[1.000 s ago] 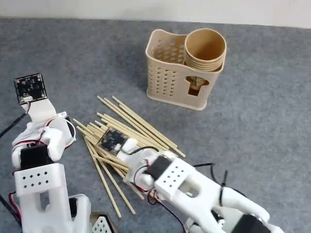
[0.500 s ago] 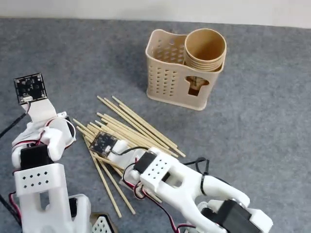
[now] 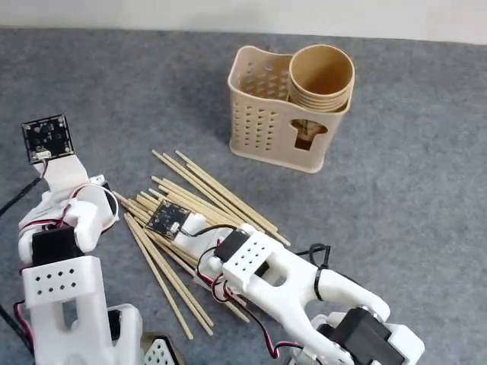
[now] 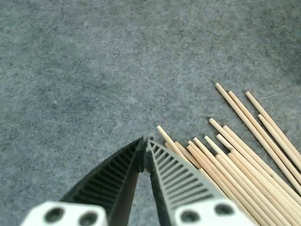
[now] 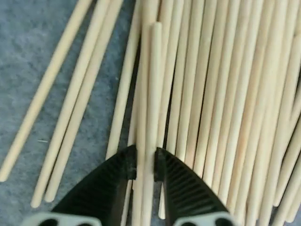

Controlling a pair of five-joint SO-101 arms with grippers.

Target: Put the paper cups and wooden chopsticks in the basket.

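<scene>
In the high view, the chopsticks [image 3: 207, 196] lie fanned on the table [image 3: 411, 175] at lower centre, with their long axes running from upper left to lower right. The right arm is directly over them. The basket [image 3: 262, 129], already holding the paper cups [image 3: 322, 72], stands toward the upper right with nothing between. In the left wrist view, the left tool [image 4: 145, 143] is closed and empty, just beside the stick ends. In the right wrist view, the right tool [image 5: 144, 162] seems pinched on two sticks that run side by side lengthwise between its jaws.
</scene>
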